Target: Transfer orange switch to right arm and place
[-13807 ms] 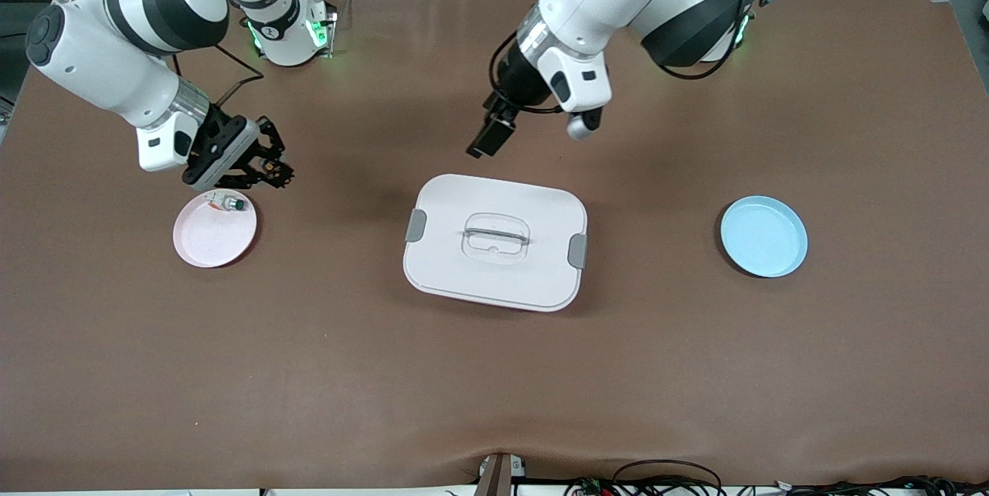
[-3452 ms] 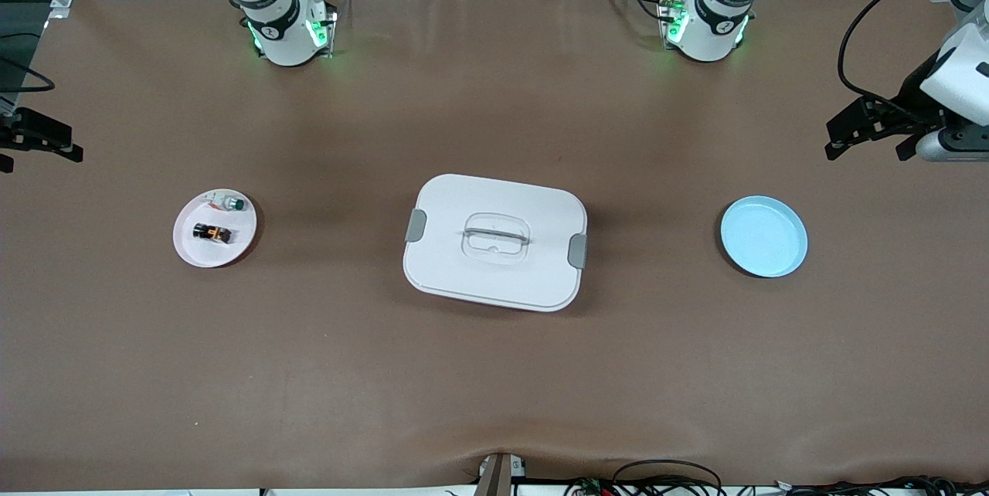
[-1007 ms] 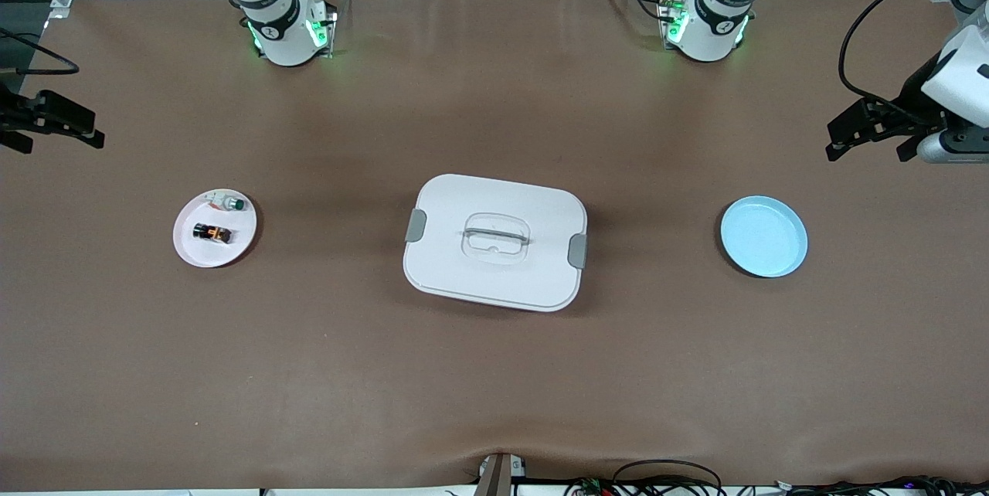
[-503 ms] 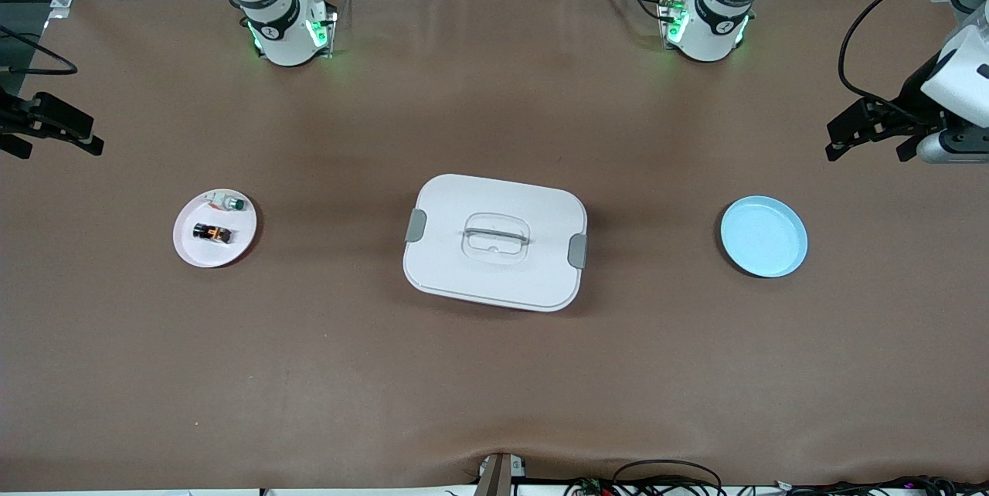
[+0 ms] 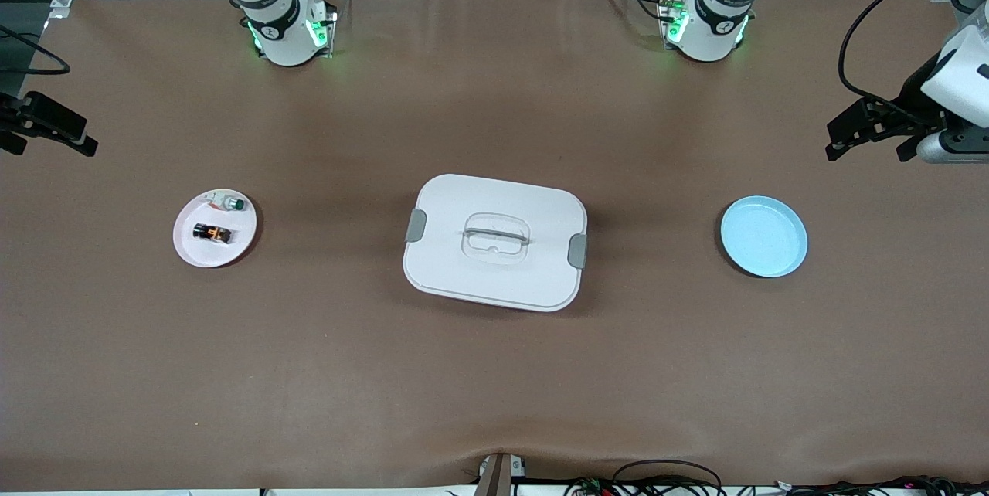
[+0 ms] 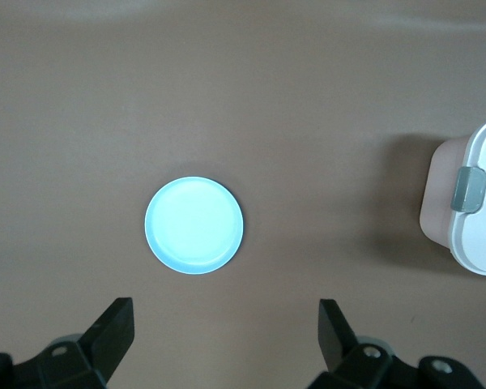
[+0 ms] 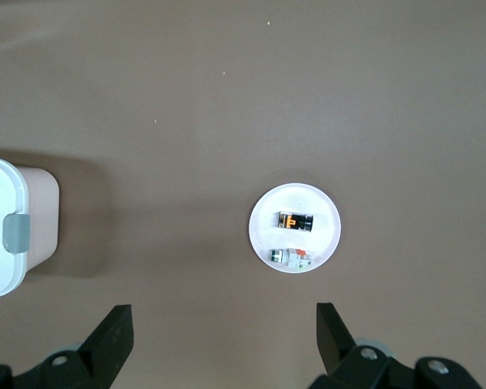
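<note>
on the table, toward the right arm's end, sits a pink plate [image 5: 239,249]. the orange switch [image 5: 212,232] lies on it, and a small white piece with a green cap [image 5: 229,204] lies beside it on the same plate, a bit farther from the front camera. nothing is touching the switch. the right gripper [image 5: 48,128] hangs high, out at its own end of the table, away from the plate. its jaws are wide apart and hold nothing, and its wrist view looks down on the plate from well above.

next comes a white box [image 5: 494,242] with its lid on and a grey clip at each end, in the middle of the table.

then a blue plate [image 5: 763,236] sits toward the left arm's end, with nothing in it. the left gripper [image 5: 869,129] hangs up at that end, jaws spread wide and bare too.

so it looks to me like the job is done. the switch is set down on the pink plate, and both arms seem to be just waiting.
</note>
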`<state>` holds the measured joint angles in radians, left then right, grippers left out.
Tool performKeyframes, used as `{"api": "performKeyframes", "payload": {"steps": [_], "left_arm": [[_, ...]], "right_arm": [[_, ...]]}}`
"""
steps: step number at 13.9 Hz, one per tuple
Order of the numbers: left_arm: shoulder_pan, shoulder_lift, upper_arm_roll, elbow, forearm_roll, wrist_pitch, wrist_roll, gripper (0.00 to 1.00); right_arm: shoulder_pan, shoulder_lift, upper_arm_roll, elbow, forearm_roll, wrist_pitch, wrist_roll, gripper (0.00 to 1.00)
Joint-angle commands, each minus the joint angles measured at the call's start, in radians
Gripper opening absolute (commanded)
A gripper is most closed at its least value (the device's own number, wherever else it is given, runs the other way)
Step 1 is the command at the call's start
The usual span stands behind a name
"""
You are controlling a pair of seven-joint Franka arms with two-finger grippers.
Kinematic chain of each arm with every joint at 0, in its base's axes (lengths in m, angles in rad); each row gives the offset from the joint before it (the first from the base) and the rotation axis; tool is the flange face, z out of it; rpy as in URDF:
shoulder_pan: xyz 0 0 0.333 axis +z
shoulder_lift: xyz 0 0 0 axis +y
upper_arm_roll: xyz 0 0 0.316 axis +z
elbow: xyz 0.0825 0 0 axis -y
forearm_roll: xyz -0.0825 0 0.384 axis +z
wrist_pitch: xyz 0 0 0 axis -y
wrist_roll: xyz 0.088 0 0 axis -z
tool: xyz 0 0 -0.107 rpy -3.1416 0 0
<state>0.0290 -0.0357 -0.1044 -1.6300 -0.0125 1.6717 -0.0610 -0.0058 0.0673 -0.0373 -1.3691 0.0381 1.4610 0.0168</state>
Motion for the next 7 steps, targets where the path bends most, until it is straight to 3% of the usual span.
{"api": "performKeyframes", "payload": {"steps": [1,7], "left_arm": [[0.008,0.011,-0.009,0.022,0.02,-0.01,-0.003,1.0],[0.011,0.011,-0.011,0.022,0.02,-0.01,-0.002,1.0]], "right_arm": [[0.009,-0.004,-0.01,0.015,0.011,-0.014,0.025,1.0],[-0.005,-0.006,-0.013,0.015,0.012,-0.037,0.074,1.0]]}}
